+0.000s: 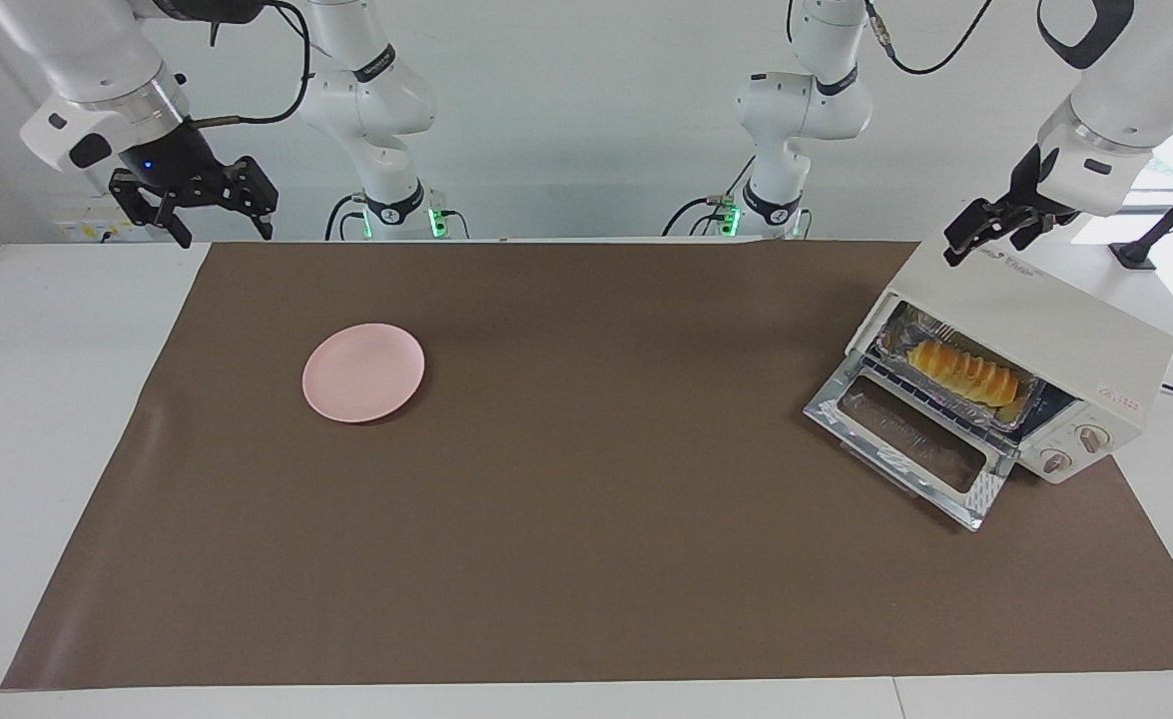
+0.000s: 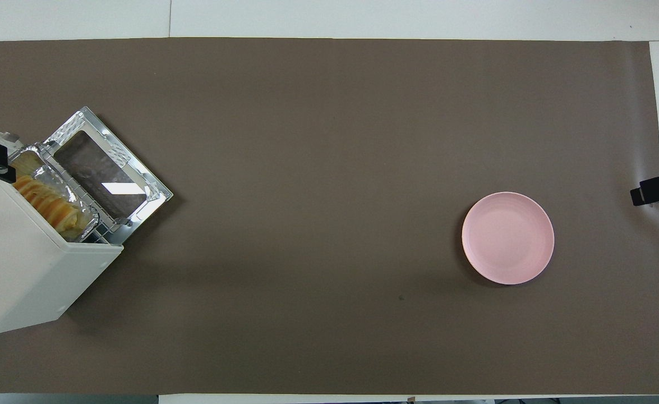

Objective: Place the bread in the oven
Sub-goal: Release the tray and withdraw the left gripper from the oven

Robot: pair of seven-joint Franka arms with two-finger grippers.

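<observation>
Golden, soft-looking and probably light, the one bread [image 1: 962, 371] lies in the one foil tray [image 1: 1020, 414] inside the one open oven [image 1: 1065, 335], below the left gripper [image 1: 985, 232] with jaws spread empty, best pinched gently across its middle; the right gripper [image 1: 192, 200] waits with jaws spread, one pink plate [image 1: 363, 371] below it.
</observation>
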